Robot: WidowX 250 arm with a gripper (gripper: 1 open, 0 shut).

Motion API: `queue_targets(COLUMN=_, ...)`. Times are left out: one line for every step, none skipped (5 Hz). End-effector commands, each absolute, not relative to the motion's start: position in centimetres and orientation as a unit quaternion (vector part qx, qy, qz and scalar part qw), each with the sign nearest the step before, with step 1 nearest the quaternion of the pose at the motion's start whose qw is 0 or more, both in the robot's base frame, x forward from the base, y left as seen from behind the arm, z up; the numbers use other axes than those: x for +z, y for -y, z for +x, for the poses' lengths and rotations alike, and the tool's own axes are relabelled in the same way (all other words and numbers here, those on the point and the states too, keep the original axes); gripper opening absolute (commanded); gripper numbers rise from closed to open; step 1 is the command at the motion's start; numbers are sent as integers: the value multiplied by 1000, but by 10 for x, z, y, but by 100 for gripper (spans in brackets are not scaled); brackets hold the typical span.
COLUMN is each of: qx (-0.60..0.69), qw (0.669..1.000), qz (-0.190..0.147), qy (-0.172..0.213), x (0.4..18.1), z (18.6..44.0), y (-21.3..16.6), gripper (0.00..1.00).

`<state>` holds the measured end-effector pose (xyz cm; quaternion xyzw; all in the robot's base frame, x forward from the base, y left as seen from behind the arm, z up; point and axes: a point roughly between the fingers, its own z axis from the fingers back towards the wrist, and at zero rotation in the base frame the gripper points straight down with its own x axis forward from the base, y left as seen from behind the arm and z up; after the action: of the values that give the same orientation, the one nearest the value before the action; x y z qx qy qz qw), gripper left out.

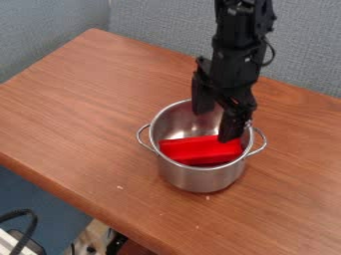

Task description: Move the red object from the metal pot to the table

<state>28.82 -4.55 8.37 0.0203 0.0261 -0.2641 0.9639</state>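
A shiny metal pot (184, 175) with two small loop handles stands on the reddish-brown wooden table (80, 90), right of centre. The red object (197, 151), a flat bright red block, lies tilted inside the pot against its near wall. My gripper (216, 126) points straight down over the pot's far right side. Its dark fingers (234, 127) are spread open, with the tips around rim height. Nothing is between them, and the red object sits below and apart from them.
The table's front edge runs diagonally from the left down to the bottom right, with floor and a dark cable (16, 227) beyond it. A grey-blue wall (54, 25) lies behind the table. Bare wood surrounds the pot.
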Motion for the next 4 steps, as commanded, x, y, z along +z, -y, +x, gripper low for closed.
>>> queue_targets(qx=-262, qw=964, qz=34, qy=10, x=120, z=300, y=42, gripper=100)
queue_targets(qx=-266, qw=963, qz=37, qy=7, x=133, z=300, y=41, gripper=100)
queue_targets(qx=-272, qw=961, qz=42, qy=10, x=143, z=294, y=44, gripper=100)
queue_targets(qx=-275, qw=961, qz=43, qy=13, x=150, z=289, y=46, gripper=100)
